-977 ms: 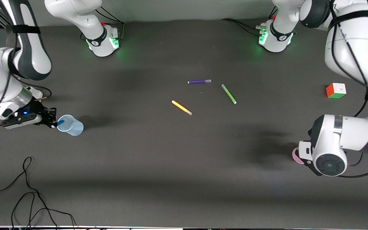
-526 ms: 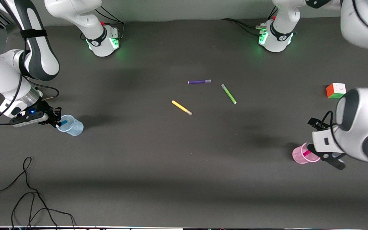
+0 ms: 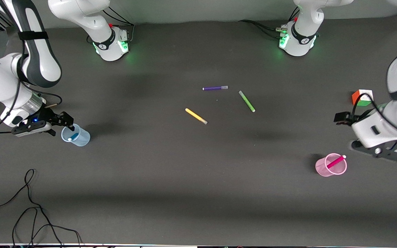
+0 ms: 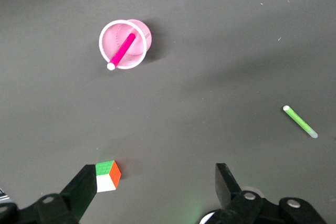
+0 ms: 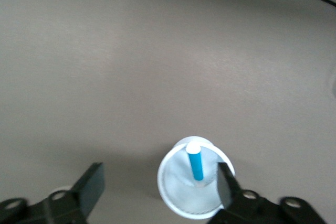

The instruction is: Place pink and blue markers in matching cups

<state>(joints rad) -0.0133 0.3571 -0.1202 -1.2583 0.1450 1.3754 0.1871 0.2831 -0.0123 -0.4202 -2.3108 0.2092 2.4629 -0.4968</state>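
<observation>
The pale blue cup [image 3: 78, 137] stands at the right arm's end of the table with the blue marker [image 3: 73, 135] leaning inside it. My right gripper [image 3: 61, 124] is open and empty, just over the cup's rim. In the right wrist view the blue marker [image 5: 196, 164] stands in the blue cup [image 5: 178, 190] beside one finger of the gripper [image 5: 159, 174]. The pink cup [image 3: 322, 169] holds the pink marker [image 3: 335, 161]. My left gripper [image 3: 379, 151] is open and empty, high over the table between the pink cup [image 4: 140, 31] and the cube, with the pink marker [image 4: 122, 51] and gripper [image 4: 155, 174] in its wrist view.
A purple marker [image 3: 215, 88], a green marker [image 3: 246, 101] and a yellow marker [image 3: 196, 116] lie mid-table. A colour cube [image 3: 362, 97] sits at the left arm's end, also in the left wrist view [image 4: 107, 176]. A black cable [image 3: 29, 206] loops near the front edge.
My right gripper opened and the blue marker dropped into the blue cup. My left gripper rose away from the pink cup toward the cube.
</observation>
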